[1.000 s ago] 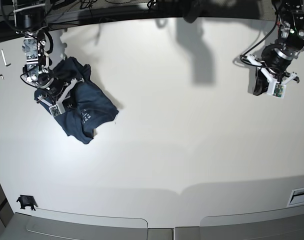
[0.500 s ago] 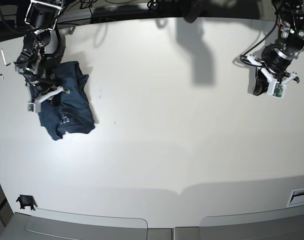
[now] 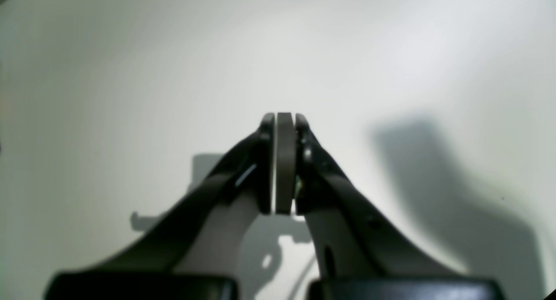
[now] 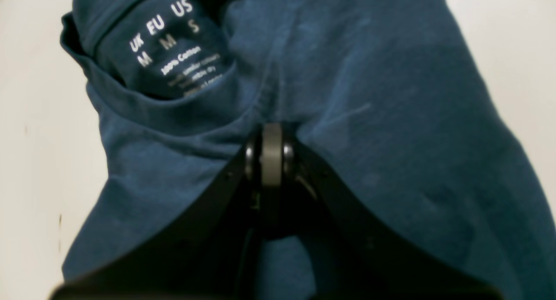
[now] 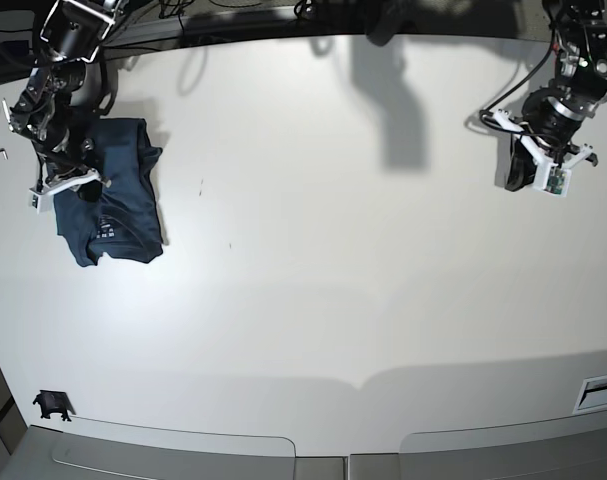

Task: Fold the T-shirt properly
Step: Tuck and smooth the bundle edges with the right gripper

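Navy cotton, bunched into a rough oblong, the T-shirt (image 5: 115,195) lies at the far corner of the worktop (image 5: 323,250) on the right arm's side, its long axis running from the back edge toward the front, the neck label toward the front. The right hand (image 5: 61,180) sits well inside the shirt's edges, jaws pinched together with cloth bunched at the tips, apparently gripping a fold. The left hand (image 5: 549,172) is well apart from the shirt, across the worktop, closed on nothing. Any next pull falls to the right arm.
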Motion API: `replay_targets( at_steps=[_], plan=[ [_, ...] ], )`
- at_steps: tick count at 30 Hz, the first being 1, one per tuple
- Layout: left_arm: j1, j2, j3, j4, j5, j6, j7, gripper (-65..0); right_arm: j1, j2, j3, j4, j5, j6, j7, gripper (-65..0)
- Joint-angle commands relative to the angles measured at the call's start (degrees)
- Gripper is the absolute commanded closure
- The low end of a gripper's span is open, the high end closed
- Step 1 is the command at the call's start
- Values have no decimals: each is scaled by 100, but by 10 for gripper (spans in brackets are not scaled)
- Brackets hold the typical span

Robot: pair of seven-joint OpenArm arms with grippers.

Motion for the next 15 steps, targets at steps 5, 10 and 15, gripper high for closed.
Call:
replay_targets(
  at_steps=[5,10,15],
  plan=[
    [-26,-66,-33,98,-57,20,-149,0,577,20,-33,-50,-48,319,-367,0],
    [-26,-66,-33,98,-57,22,-149,0,1161,20,-33,-50,531,955,-645,0],
    [-24,-66,-33,98,-57,22,-144,0,1537,20,-33,-44,1567,1190,-1248,0]
  ],
)
